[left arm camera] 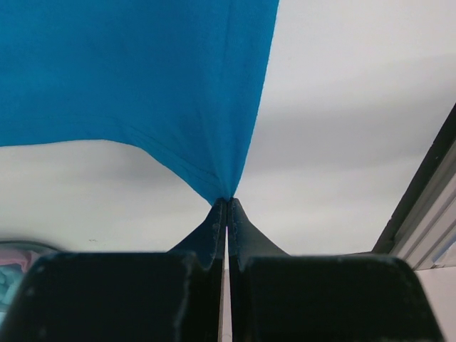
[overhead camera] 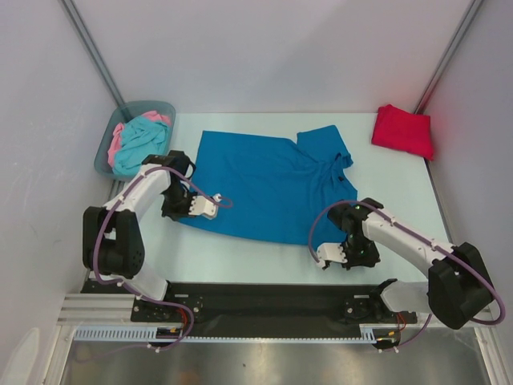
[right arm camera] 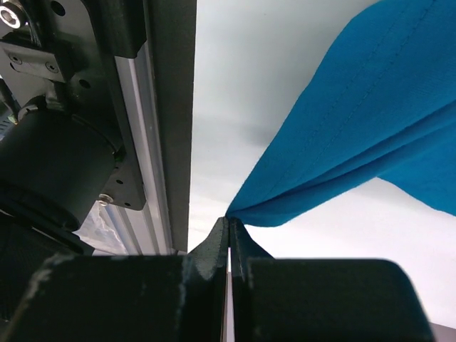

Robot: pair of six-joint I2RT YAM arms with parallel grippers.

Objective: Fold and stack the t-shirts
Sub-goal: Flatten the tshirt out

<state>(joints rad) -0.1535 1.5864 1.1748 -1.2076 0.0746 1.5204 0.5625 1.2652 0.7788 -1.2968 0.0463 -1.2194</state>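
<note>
The pale white tabletop [overhead camera: 240, 258] is carrying three things right now. The deep blue cloth t-shirt [overhead camera: 264, 183] is lying spread across the middle, its two near corners lifting clear of the surface. Beyond that shirt to the right, the bright red folded cloth shirt [overhead camera: 403, 130] is sitting well apart. Beyond it to the left, the grey-blue plastic bin [overhead camera: 152, 104] is resting.

Grey-blue bin [overhead camera: 152, 105] sat at the white table's [overhead camera: 401, 192] far-left corner, against the wall [overhead camera: 40, 120]. Black mounting rail [overhead camera: 264, 298] ran along the near edge.
</note>
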